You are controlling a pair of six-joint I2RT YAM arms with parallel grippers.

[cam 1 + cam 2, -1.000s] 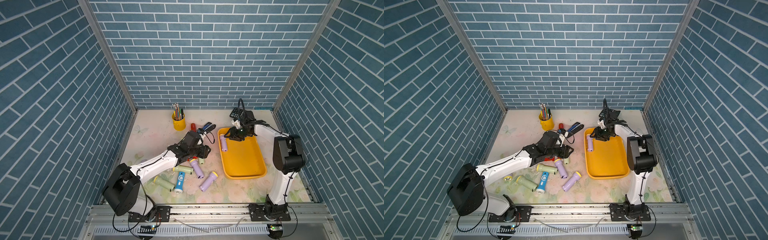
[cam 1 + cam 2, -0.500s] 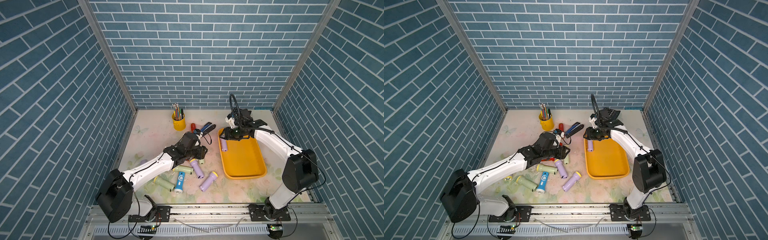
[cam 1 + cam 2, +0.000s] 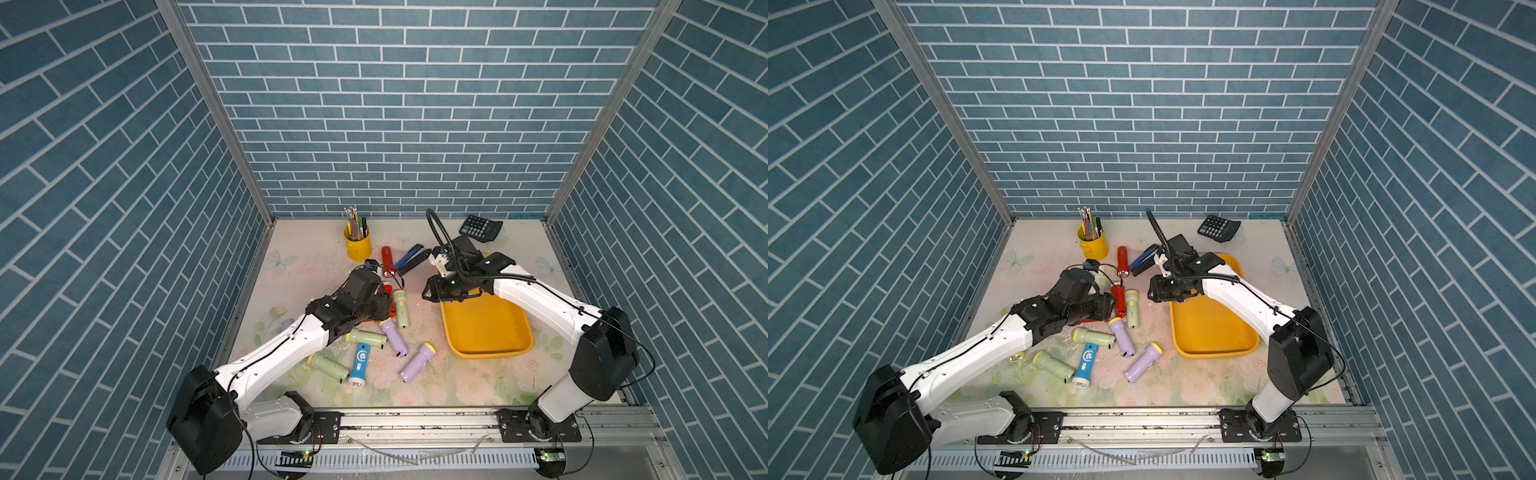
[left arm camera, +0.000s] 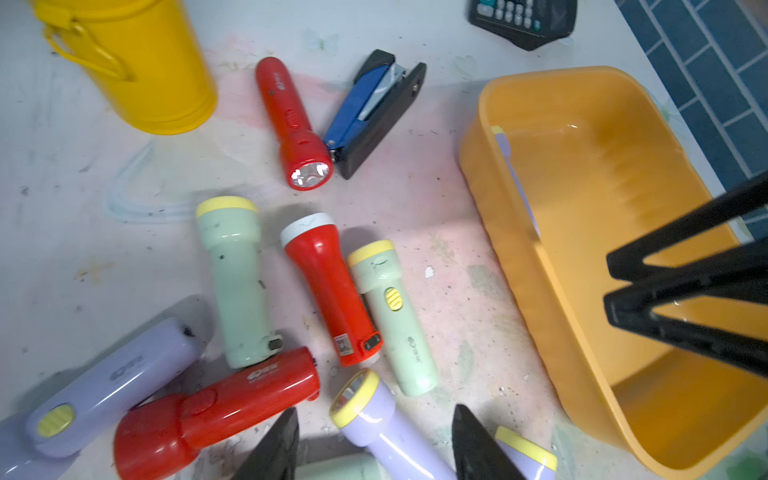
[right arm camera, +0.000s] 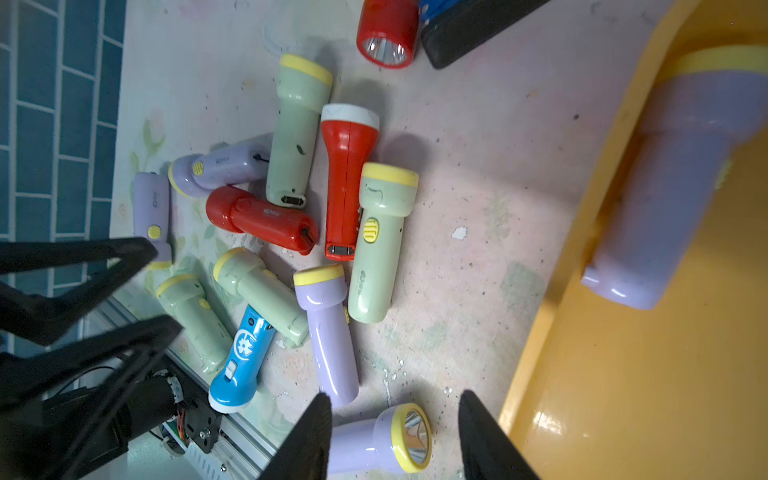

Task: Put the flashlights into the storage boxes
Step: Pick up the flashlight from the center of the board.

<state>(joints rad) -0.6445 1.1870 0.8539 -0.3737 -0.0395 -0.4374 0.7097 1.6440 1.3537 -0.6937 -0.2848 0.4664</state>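
Several flashlights lie loose on the table left of the yellow storage box (image 3: 486,332): red (image 3: 387,261), pale green (image 3: 400,309), lilac (image 3: 393,338), another lilac (image 3: 417,362) and blue (image 3: 360,365). One lilac flashlight (image 5: 673,178) lies inside the storage box (image 5: 623,395) by its far left wall; my right arm hides it in both top views. My left gripper (image 4: 375,411) is open, well above the pile, holding nothing. My right gripper (image 5: 395,394) is open and empty, just outside the box's left rim (image 3: 1173,316), above the table.
A yellow pen cup (image 3: 357,246) stands at the back, with a blue-and-black stapler (image 3: 411,257) beside the far red flashlight. A black calculator (image 3: 480,227) lies at the back right. Brick walls close in three sides.
My right gripper has moved left and nearer, from over the box's far end to past its left rim, covering the lilac flashlight there. My left gripper drew back slightly over the pile.
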